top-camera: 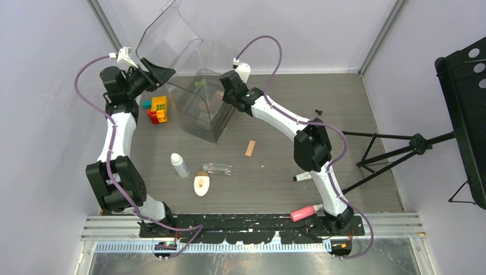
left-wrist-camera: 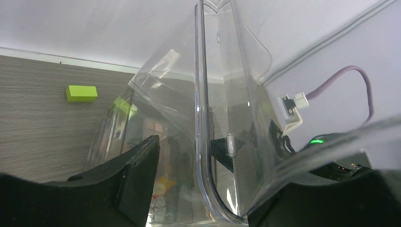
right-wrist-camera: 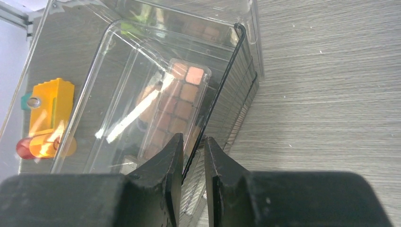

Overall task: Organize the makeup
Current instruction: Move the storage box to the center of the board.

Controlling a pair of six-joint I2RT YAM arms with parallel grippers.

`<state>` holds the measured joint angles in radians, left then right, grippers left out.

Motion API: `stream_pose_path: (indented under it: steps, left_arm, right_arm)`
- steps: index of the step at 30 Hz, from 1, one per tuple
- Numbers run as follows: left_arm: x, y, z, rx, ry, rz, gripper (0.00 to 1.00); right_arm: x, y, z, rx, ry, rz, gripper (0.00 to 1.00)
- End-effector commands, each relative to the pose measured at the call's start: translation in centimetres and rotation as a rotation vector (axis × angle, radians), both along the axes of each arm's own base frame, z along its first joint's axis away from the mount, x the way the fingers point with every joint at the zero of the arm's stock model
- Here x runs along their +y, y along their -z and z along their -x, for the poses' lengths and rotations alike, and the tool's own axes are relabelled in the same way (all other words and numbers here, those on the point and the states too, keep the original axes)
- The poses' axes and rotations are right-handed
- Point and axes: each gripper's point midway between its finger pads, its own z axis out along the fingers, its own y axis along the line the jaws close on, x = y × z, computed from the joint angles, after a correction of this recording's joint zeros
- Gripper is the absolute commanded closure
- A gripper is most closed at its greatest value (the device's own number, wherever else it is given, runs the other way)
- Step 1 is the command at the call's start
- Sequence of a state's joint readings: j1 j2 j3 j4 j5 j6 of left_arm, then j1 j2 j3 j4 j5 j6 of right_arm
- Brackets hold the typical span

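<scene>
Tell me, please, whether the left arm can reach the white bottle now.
Probably yes: the white bottle lies uncovered beside that arm, but the left gripper must first leave the case lid.

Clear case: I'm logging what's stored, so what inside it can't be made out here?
Top view: contents of the clear case lost behind glare and its raised lid.
Right wrist: palette shows, items beside it blurred through the wall; right pincer covers its lower end.
Left wrist: only smeared colours through the wall.
</scene>
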<state>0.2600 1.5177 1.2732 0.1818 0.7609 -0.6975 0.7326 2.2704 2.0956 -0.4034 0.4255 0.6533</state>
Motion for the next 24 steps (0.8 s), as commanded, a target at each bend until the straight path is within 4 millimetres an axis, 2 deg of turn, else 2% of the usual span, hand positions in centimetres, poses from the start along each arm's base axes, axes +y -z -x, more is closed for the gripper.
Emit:
stream_pose_path:
  steps: [1, 12, 16, 19, 24]
  left_arm:
    - [1.3, 0.1, 0.1, -0.001, -0.056, -0.05, 0.39]
    - [1.1, 0.3, 0.0, 0.004, -0.056, -0.058, 0.39]
    - [1.1, 0.3, 0.0, 0.006, -0.056, -0.059, 0.4]
    - [1.0, 0.3, -0.1, 0.008, -0.054, -0.058, 0.39]
    - [0.9, 0.4, -0.1, 0.01, -0.051, -0.056, 0.39]
  right_arm:
    - [-6.7, -1.9, 0.2, -0.002, 0.108, 0.187, 0.96]
    - [-9.3, -2.2, 1.1, 0.021, 0.148, 0.251, 0.93]
    - [-10.0, -2.7, 1.3, 0.026, 0.166, 0.271, 0.83]
    - [-10.0, -3.2, 1.4, 0.034, 0.167, 0.258, 0.64]
    - [-8.9, -4.1, 1.7, 0.045, 0.137, 0.18, 0.54]
